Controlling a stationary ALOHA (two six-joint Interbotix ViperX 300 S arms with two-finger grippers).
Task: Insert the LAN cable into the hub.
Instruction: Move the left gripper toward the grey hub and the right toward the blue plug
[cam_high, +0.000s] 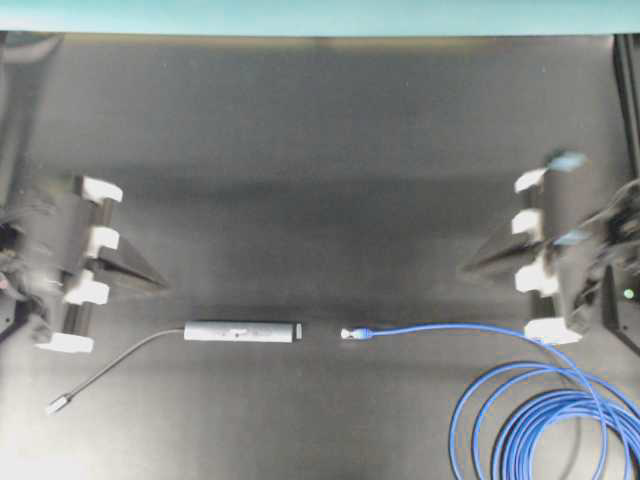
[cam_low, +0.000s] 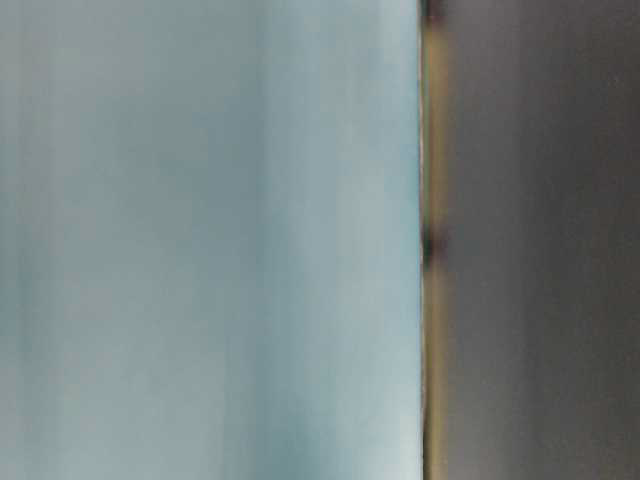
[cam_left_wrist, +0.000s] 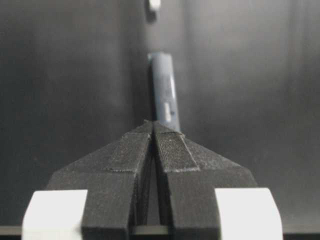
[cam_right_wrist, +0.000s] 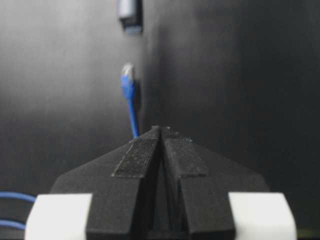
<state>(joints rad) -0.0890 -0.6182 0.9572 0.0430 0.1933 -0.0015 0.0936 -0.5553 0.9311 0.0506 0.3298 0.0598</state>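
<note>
The hub (cam_high: 242, 332), a slim silver-grey bar, lies on the black table at front centre, with its thin grey cord (cam_high: 120, 358) trailing left to a small silvery plug (cam_high: 57, 404). The LAN cable's plug (cam_high: 355, 334) lies a short gap to the right of the hub's end, and its blue cable (cam_high: 450, 329) runs right into loops (cam_high: 545, 420). My left gripper (cam_high: 160, 282) is shut and empty, left of and behind the hub (cam_left_wrist: 165, 92). My right gripper (cam_high: 466, 268) is shut and empty, behind the cable. The plug (cam_right_wrist: 128, 77) shows ahead of it.
The table is a black mat (cam_high: 320, 150) with a teal strip along its far edge. The cable loops fill the front right corner. The table-level view is blurred and shows only a pale blue surface and a dark one.
</note>
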